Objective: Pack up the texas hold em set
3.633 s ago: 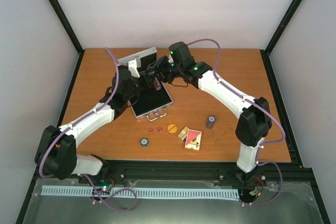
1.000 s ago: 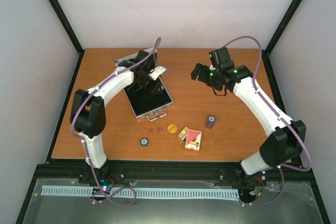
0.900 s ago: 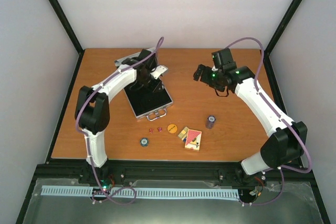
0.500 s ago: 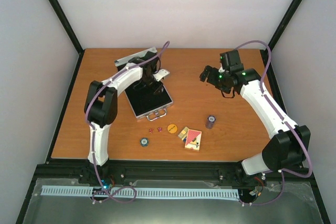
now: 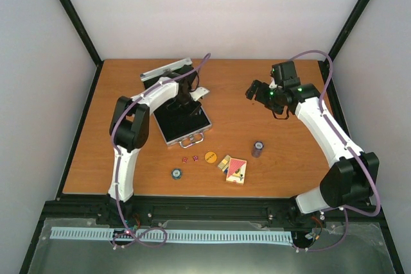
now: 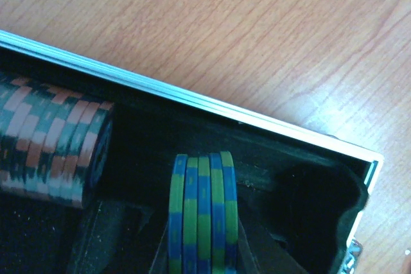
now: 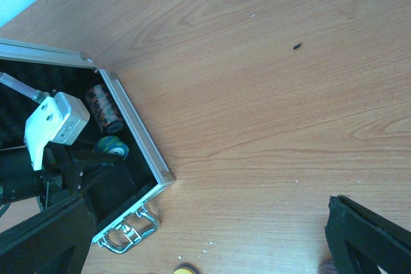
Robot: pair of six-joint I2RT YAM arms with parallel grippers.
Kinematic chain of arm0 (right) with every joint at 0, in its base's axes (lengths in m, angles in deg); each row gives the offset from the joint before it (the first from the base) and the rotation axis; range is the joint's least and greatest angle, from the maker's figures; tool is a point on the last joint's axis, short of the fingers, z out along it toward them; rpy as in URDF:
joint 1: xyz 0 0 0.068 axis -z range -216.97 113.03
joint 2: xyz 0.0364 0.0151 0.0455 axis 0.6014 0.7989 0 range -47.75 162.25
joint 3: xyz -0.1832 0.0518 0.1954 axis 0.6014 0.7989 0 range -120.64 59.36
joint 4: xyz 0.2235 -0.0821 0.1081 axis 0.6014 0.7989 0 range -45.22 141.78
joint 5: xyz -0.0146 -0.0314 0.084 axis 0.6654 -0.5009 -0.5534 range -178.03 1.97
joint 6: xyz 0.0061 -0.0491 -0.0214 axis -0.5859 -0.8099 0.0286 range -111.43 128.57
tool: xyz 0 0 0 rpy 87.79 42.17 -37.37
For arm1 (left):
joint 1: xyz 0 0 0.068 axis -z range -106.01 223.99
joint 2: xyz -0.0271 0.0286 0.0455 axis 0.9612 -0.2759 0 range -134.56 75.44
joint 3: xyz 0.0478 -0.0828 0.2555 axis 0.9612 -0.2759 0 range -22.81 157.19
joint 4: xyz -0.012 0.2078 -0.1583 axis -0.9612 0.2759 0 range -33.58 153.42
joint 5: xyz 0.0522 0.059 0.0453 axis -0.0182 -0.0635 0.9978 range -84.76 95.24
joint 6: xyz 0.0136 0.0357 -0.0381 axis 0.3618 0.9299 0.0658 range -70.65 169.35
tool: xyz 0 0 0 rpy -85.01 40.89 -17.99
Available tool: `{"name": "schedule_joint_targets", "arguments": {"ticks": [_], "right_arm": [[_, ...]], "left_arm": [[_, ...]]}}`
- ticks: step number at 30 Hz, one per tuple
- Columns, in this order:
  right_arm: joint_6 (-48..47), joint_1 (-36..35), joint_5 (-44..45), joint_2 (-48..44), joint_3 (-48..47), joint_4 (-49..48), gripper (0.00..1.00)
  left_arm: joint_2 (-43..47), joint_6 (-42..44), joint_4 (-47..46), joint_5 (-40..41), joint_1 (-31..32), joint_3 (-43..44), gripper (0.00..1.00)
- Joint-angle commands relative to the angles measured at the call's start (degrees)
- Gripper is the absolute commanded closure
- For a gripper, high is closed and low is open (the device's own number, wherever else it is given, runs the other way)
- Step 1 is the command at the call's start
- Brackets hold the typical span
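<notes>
Orange wood table inside a white-walled booth, that's the whole scene. Left gripper is down inside the open silver case, and a small stack of green-and-blue chips stands on edge right between its jaws. Fingers sit close on either side, but honestly I can't tell if they're pinching the stack or just flanking it. Just beside those jaws, to their left in the wrist view, a longer red-and-dark chip roll lies on its side in the black lining. Right gripper hangs over bare wood with its jaws spread wide, well apart from the case. Loose stuff lies nearer the arm bases than either set of jaws: another chip stack, orange button, red dice, card decks and a blue chip.
</notes>
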Motion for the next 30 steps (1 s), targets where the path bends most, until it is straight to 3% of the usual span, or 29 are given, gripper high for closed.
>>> {"name": "schedule_joint_targets", "arguments": {"ticks": [1, 19, 21, 25, 30], "right_arm": [[-1.3, 1.0, -0.7, 0.9, 0.1, -0.7, 0.00], [-1.7, 1.8, -1.5, 2.1, 0.1, -0.5, 0.00], [-1.8, 1.8, -1.5, 2.1, 0.2, -0.4, 0.00], [-2.0, 1.8, -1.5, 2.0, 0.2, -0.2, 0.00], [-2.1, 1.8, -1.7, 1.8, 0.4, -0.1, 0.00]], "left_arm": [[-2.2, 0.8, 0.7, 0.4, 0.3, 3.1, 0.99], [-5.4, -1.0, -1.5, 8.3, 0.2, 5.1, 0.97], [-5.5, -1.2, -1.8, 9.5, 0.3, 5.2, 0.90], [-6.2, -1.7, -1.8, 11.0, 0.3, 5.5, 0.64], [-6.2, -2.4, -2.0, 11.6, 0.4, 4.8, 0.53]]}}
